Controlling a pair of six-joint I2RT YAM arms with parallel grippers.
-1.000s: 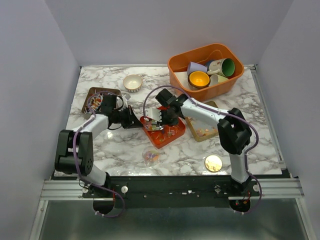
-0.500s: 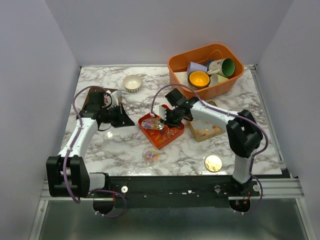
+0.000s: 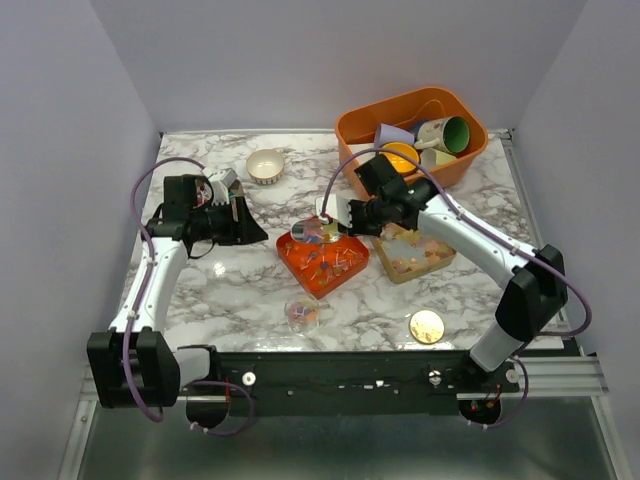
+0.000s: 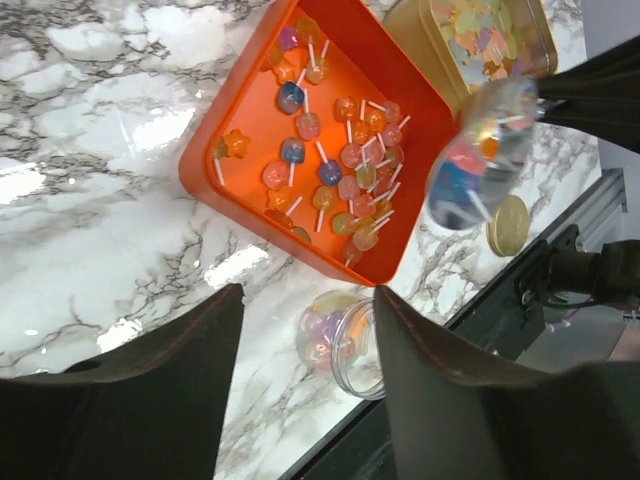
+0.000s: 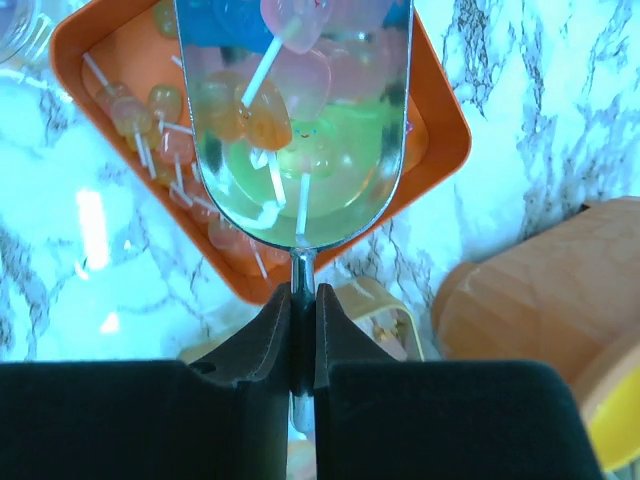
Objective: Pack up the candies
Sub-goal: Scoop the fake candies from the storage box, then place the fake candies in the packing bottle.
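Note:
Small coloured candies on white sticks [image 4: 335, 165] lie in a square orange tray [image 3: 349, 266] at mid-table. My right gripper [image 3: 350, 213] is shut on the thin handle of a metal scoop [image 5: 300, 130]. The scoop is heaped with candies and hangs above the tray's far edge. A clear jar [image 3: 302, 313] holding a few candies lies on its side in front of the tray, its mouth [image 4: 365, 345] facing the near edge. My left gripper [image 3: 250, 228] hovers open to the left of the tray, nothing between its fingers [image 4: 170, 390].
A gold tin of pale gummies [image 3: 412, 256] sits right of the tray. A round gold disc [image 3: 427, 325] lies near the front edge. An orange bin of coloured cups [image 3: 410, 140] stands at the back right, with a white bowl [image 3: 265, 165] at the back left.
My left gripper has drawn back leftward from the tray and opened. The right arm has lifted the loaded scoop out of the tray and shifted it back and right.

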